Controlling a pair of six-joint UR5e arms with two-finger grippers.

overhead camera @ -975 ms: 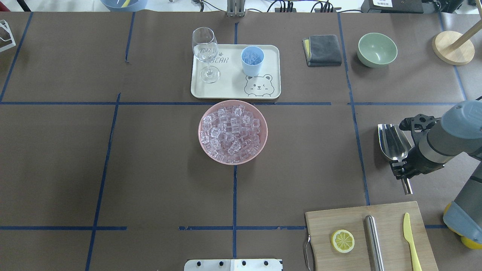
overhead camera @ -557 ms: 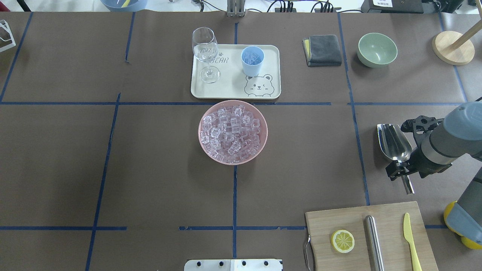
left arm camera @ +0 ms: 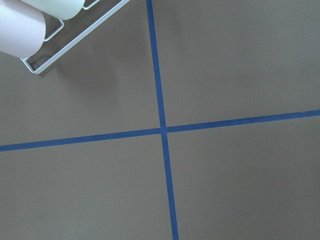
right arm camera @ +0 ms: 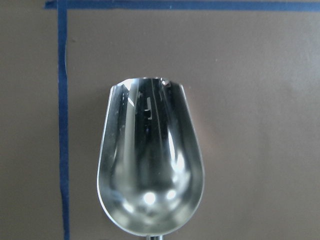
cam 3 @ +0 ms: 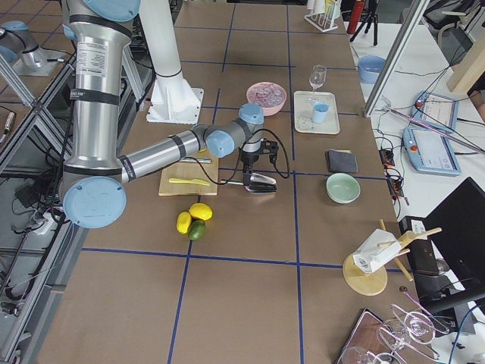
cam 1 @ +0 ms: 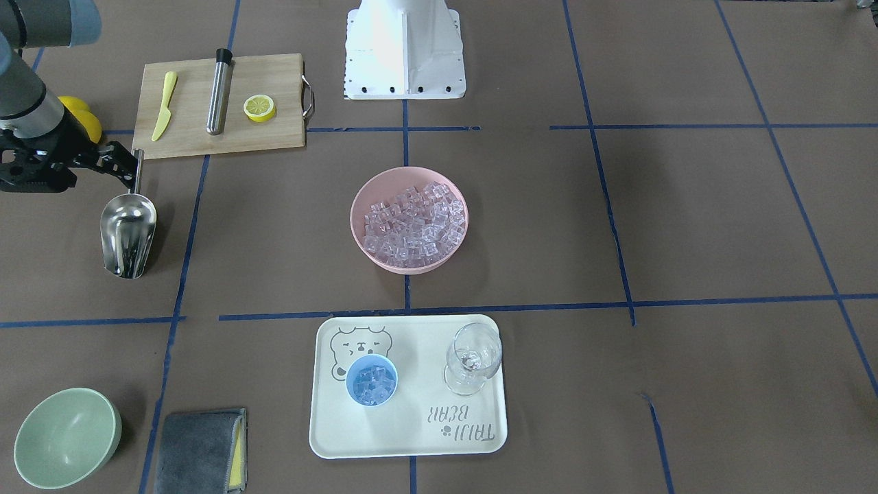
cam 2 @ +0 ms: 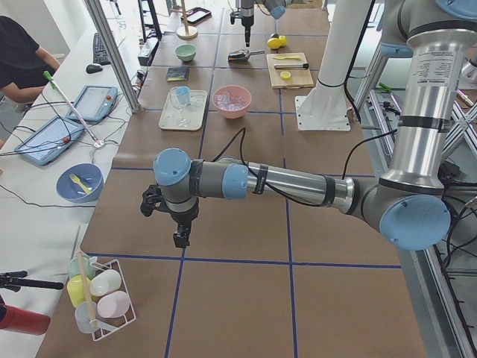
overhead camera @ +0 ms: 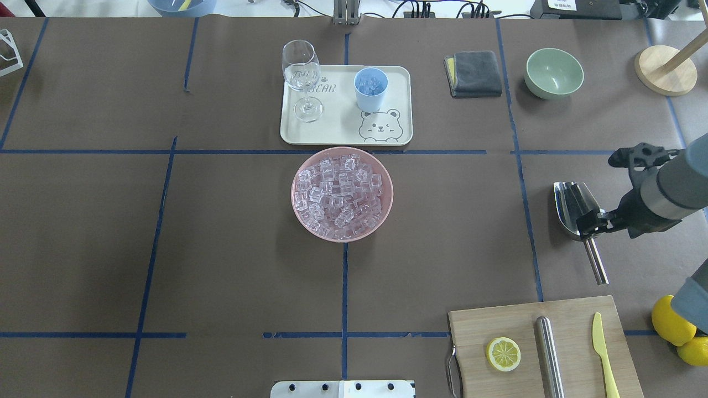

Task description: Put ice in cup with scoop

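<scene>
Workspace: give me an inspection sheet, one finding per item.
Surface: table, brown paper, blue tape grid.
Job's things: scoop lies empty on the table; cup on tray, holding cubes; ice piled in pink bowl.
Clutter: wine glass, cutting board, lemon slice, steel tube, green bowl, cloth.
Grippers: right gripper over the scoop's handle end, state unclear; left gripper hovers far off, state unclear.
Cables: cable bundle at the far edge.
Surroundings: operator seated beside the table.
</scene>
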